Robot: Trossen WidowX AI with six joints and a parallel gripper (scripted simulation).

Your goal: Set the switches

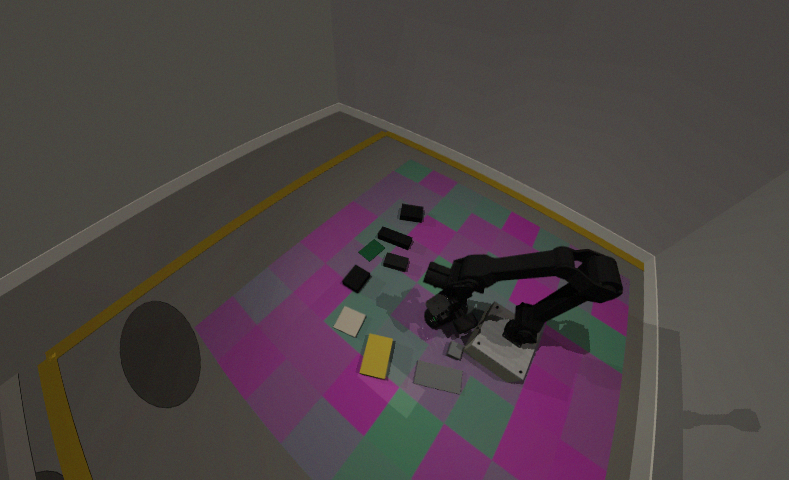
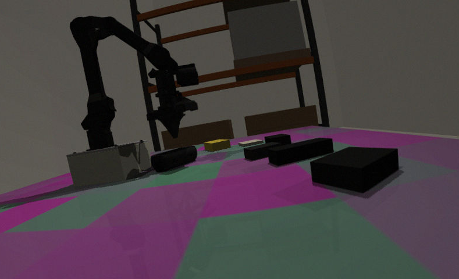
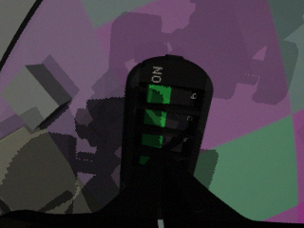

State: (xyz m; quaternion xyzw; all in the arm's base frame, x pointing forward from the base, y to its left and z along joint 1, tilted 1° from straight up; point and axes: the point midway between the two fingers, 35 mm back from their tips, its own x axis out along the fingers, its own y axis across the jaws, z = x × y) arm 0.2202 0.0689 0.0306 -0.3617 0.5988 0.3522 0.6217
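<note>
The dark grey controller unit [image 2: 174, 159] [image 3: 167, 71] sits face up on the bench beside the arm's base. In the wrist view its rounded end marked ON points up, and the number 6 rocker [image 3: 159, 95] lies nearest that end, its green end on the left. Two more green ends show clearly below it and a fourth partly; the fingers hide the rest. Which ends are pressed down is hard to tell in the dim light. The label is underneath, hidden. My gripper [image 2: 175, 136] [image 3: 160, 159] is shut and empty, pointing down above the unit.
A small grey block [image 1: 454, 349] [image 3: 28, 92] stands near the arm's base [image 1: 508, 356] [image 2: 96, 169]. A flat grey panel [image 1: 438, 377], a yellow block [image 1: 377, 356] [image 2: 217, 145], a cream tile [image 1: 349, 321] [image 2: 250, 142], a green board [image 1: 371, 249] and several black blocks lie farther out.
</note>
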